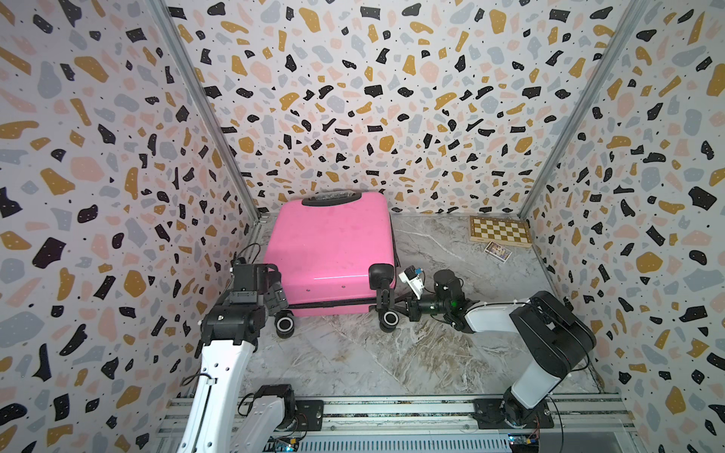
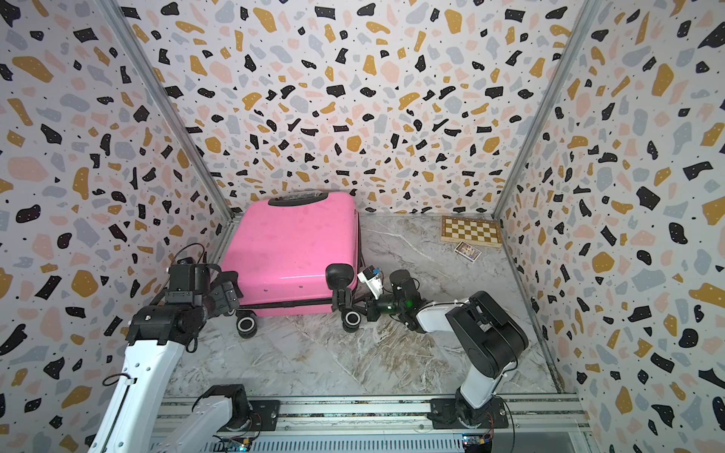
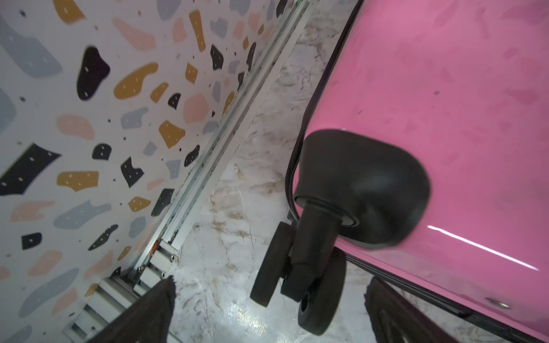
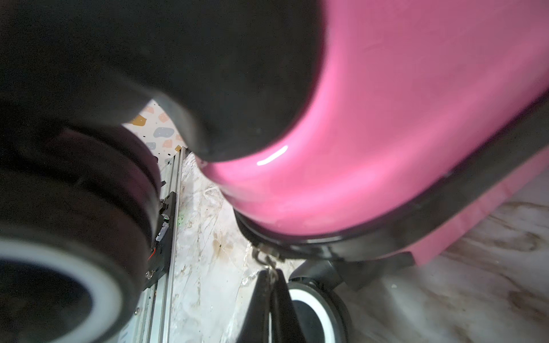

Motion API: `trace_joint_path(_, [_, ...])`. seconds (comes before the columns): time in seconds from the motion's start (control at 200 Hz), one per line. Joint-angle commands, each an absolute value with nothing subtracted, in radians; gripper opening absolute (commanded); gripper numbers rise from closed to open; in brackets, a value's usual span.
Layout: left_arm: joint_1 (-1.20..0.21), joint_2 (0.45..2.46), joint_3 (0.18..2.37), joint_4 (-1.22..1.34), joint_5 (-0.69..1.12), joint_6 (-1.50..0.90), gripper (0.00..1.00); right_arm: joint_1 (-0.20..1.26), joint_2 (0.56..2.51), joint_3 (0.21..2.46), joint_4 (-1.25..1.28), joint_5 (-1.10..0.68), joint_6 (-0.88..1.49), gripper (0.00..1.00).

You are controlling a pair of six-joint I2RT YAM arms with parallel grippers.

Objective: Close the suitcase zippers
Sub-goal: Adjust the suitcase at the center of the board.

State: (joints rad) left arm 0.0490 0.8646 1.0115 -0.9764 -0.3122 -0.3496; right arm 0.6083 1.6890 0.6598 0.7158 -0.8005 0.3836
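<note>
your right gripper [image 4: 271, 279] pinched the zipper pull [image 4: 263, 257] at the suitcase's [image 1: 329, 251] five o'clock corner; your left gripper [image 3: 270, 285] stood wide apart.

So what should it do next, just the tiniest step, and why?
Probably the left gripper should move in and close on the suitcase's near left wheel mount to steady it, while the right gripper keeps still with the pull. The right gripper is shut on that pull at the suitcase's near corner, while the left gripper stands open, holding nothing. Which way the band is still open I cannot tell.
</note>
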Motion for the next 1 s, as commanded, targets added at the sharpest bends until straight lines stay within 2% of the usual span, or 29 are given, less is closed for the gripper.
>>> trace_joint_path(0.0, [0.075, 0.865, 0.996, -0.951, -0.150, -0.328, 1.00, 0.582, 1.648, 0.700, 0.694, -0.799, 0.361, 0.00])
trace_joint_path(0.26, [0.114, 0.927, 0.941, -0.890, -0.021, -0.334, 1.00, 0.557, 1.634, 0.707, 0.673, -0.798, 0.354, 0.00])
trace_joint_path(0.366, [0.120, 0.943, 0.926, -0.862, 0.014, -0.333, 0.91, 0.544, 1.627, 0.708, 0.663, -0.796, 0.349, 0.00])
trace_joint_path(0.441, [0.120, 0.946, 0.919, -0.846, 0.043, -0.339, 0.89, 0.534, 1.623, 0.710, 0.654, -0.790, 0.345, 0.00])
trace_joint_path(0.541, [0.120, 0.948, 0.913, -0.825, 0.125, -0.330, 0.82, 0.511, 1.620, 0.712, 0.645, -0.781, 0.347, 0.00])
trace_joint_path(0.676, [0.118, 0.959, 0.903, -0.813, 0.231, -0.332, 0.65, 0.469, 1.621, 0.715, 0.638, -0.807, 0.347, 0.00])
trace_joint_path(0.796, [0.118, 0.966, 0.900, -0.818, 0.257, -0.327, 0.53, 0.444, 1.616, 0.714, 0.630, -0.841, 0.339, 0.00])
trace_joint_path(0.871, [0.117, 0.960, 0.902, -0.829, 0.251, -0.325, 0.52, 0.442, 1.611, 0.715, 0.611, -0.845, 0.326, 0.00])
trace_joint_path(0.996, [0.104, 0.946, 0.908, -0.835, 0.278, -0.331, 0.40, 0.440, 1.606, 0.714, 0.590, -0.868, 0.319, 0.00])
